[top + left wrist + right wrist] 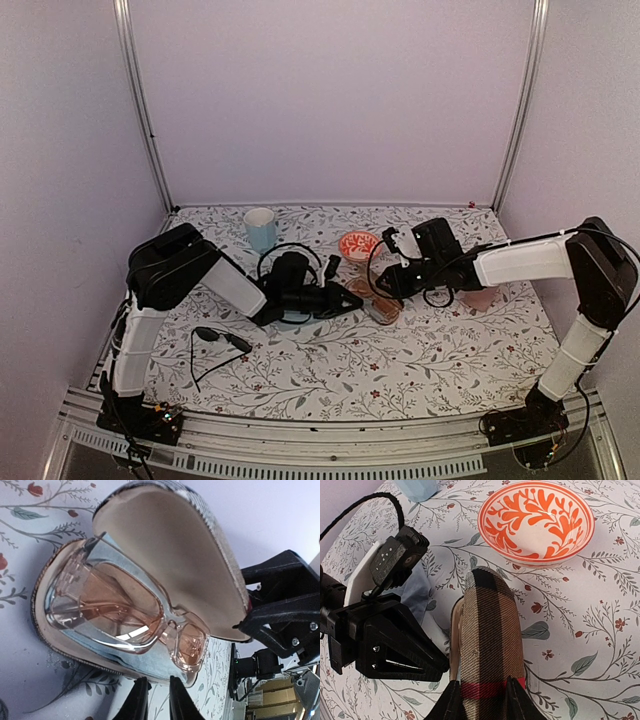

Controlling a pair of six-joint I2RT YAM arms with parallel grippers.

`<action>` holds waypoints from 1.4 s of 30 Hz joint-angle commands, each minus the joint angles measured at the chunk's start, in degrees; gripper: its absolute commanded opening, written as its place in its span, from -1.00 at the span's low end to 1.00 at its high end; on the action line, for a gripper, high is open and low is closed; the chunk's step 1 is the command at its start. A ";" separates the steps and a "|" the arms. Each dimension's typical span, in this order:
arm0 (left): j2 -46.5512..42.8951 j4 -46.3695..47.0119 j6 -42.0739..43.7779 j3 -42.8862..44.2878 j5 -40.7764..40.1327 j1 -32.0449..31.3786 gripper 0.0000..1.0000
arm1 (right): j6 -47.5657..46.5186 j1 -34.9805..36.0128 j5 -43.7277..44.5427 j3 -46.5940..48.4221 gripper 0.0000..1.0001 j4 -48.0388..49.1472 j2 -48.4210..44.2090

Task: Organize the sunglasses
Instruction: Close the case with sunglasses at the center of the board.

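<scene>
The brown plaid case (165, 545) with a red band lies open at the table's middle (381, 308). The pinkish see-through glasses (125, 610) lie folded inside it on a pale blue cloth (100, 645). My right gripper (481, 687) is part open around the raised lid (490, 630) at the red band, one finger on each side. My left gripper (155, 685) hovers just in front of the case's near rim, its fingers a narrow gap apart with nothing between them. The black sunglasses (222, 340) lie unfolded on the table at the left, away from both grippers.
An orange patterned bowl (358, 243) (536, 522) sits just behind the case. A pale blue cup (260, 228) stands at the back left. A pink case (482, 298) lies under the right forearm. Black cables loop round both wrists.
</scene>
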 commanded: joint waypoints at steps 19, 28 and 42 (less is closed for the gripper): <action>1.14 5.38 -1.20 -5.07 0.53 -1.20 -0.74 | 5.59 7.69 -4.32 -1.75 -0.41 0.69 5.04; -3.51 -1.44 1.52 -7.09 -2.19 -1.21 -0.73 | 5.61 7.48 -0.29 -0.43 -0.45 -2.48 4.30; -7.80 -3.81 3.79 -9.33 -4.00 -1.23 -0.69 | 4.04 6.46 0.54 1.07 -0.47 -4.56 3.96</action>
